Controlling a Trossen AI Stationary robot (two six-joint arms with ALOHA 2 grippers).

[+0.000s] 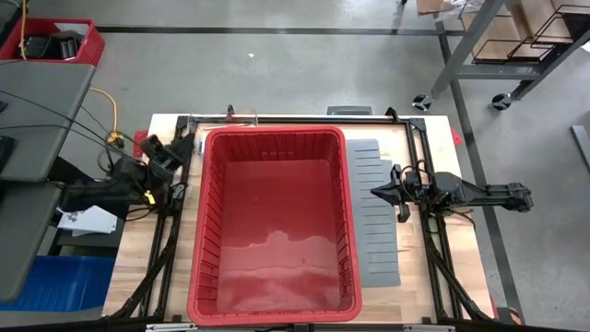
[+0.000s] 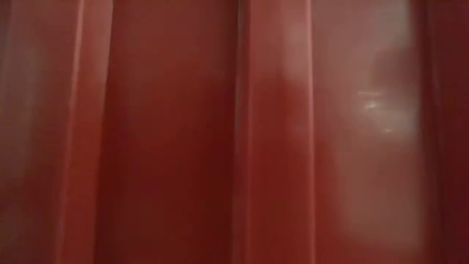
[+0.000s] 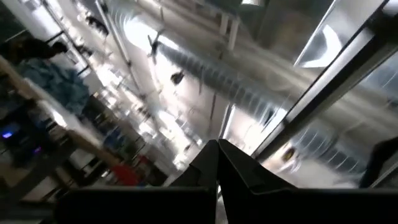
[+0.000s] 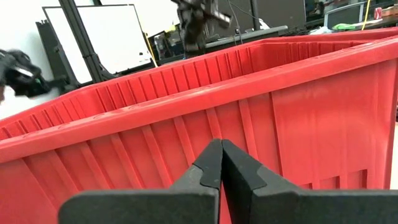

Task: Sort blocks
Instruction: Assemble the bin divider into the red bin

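Note:
No blocks show in any view. A large red bin (image 1: 277, 134) fills the middle of the table, and its wall (image 2: 220, 132) blocks the whole low view. My left gripper (image 1: 182, 148) is at the bin's far left corner, outside it, shut and tilted upward; its closed fingertips (image 3: 217, 147) point at the ceiling. My right gripper (image 1: 373, 193) is on the bin's right side, shut and level, its closed tips (image 4: 221, 144) facing the bin's outer wall (image 4: 249, 118) a short way off. Neither holds anything.
Flat grey slotted divider sheets (image 1: 373, 231) lie on the table between the bin and my right arm, under the right gripper. A black frame (image 1: 415, 138) runs round the table's edges. The bin's inside (image 1: 277, 221) shows only its bare red floor.

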